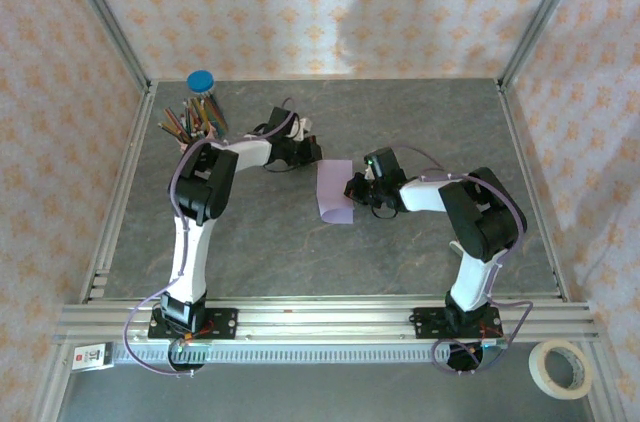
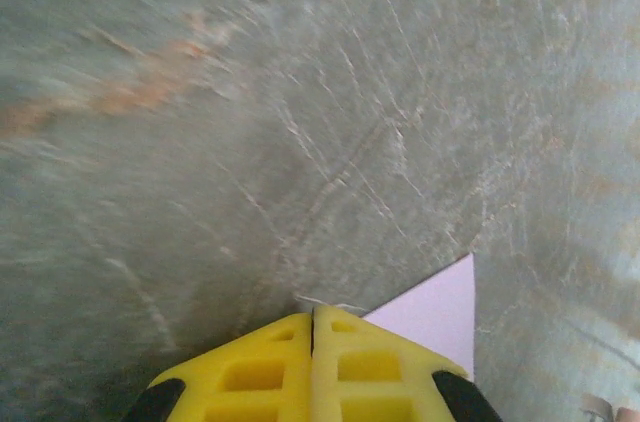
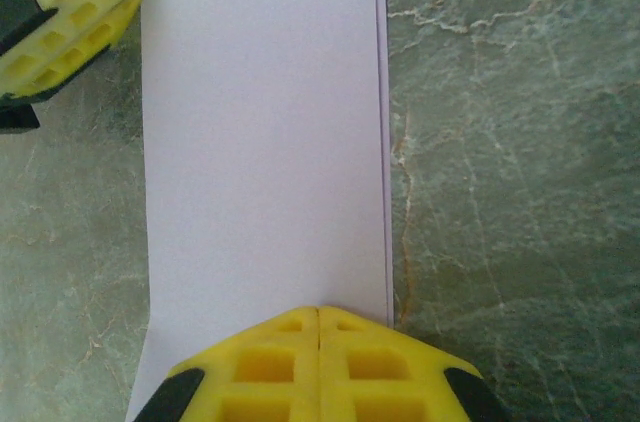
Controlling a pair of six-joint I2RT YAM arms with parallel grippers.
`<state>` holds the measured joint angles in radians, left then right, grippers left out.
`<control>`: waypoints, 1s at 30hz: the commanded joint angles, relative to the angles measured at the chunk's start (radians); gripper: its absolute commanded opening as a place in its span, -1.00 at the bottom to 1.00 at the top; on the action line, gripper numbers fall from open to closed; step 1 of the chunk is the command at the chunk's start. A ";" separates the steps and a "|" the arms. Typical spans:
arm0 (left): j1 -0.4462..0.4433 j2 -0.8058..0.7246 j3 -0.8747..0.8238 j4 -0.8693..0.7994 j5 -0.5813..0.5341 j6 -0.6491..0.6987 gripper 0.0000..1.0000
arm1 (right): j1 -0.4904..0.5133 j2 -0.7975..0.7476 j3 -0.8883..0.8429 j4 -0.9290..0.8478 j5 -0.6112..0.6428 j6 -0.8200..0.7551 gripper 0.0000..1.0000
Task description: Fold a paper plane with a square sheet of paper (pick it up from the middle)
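Your square sheet of paper (image 1: 333,192) lies folded on the grey surface (image 1: 420,122), about in the middle, between the two arms. It shows as a narrow lilac rectangle. In the right wrist view a second edge peeks out along one long side of the sheet (image 3: 265,142), so it is two layers there.

Your left claw (image 1: 305,150) sits at the sheet's far edge. From its own camera the yellow fingers (image 2: 260,372) are clenched flat against each other, and a pointed corner of the paper (image 2: 435,317) shows just beside them. You cannot tell whether any paper is caught between them.

Your right claw (image 1: 358,187) is at the sheet's right edge, also clenched, with its tips (image 3: 318,327) meeting over the paper's border. Whether it is gripping the paper or only resting on it is unclear. The left claw (image 3: 75,2) shows there too, at the opposite corner.

A cup of coloured pencils (image 1: 197,120) stands at the far left, well apart from the paper. A tape roll (image 1: 560,367) lies off the near right corner.
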<state>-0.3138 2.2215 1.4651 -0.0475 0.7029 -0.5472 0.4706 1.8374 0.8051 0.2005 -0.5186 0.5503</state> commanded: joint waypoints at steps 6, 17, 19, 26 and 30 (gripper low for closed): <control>-0.001 -0.090 0.021 -0.048 -0.025 0.003 -1.00 | -0.007 0.154 -0.125 -0.338 0.247 0.000 -0.95; -0.121 -0.284 -0.290 0.120 -0.001 -0.236 -1.00 | -0.007 0.153 -0.129 -0.336 0.233 -0.007 -0.95; -0.133 -0.290 -0.304 0.111 0.007 -0.241 -1.00 | -0.007 0.153 -0.129 -0.337 0.233 -0.010 -0.95; -0.168 -0.286 -0.387 0.135 0.035 -0.279 -1.00 | -0.007 0.155 -0.127 -0.330 0.230 -0.005 -0.95; -0.173 -0.290 -0.418 0.138 0.029 -0.274 -1.00 | -0.007 0.155 -0.126 -0.331 0.232 -0.005 -0.95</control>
<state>-0.4812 1.9472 1.0634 0.0624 0.7197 -0.8043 0.4706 1.8359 0.7975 0.2153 -0.5159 0.5636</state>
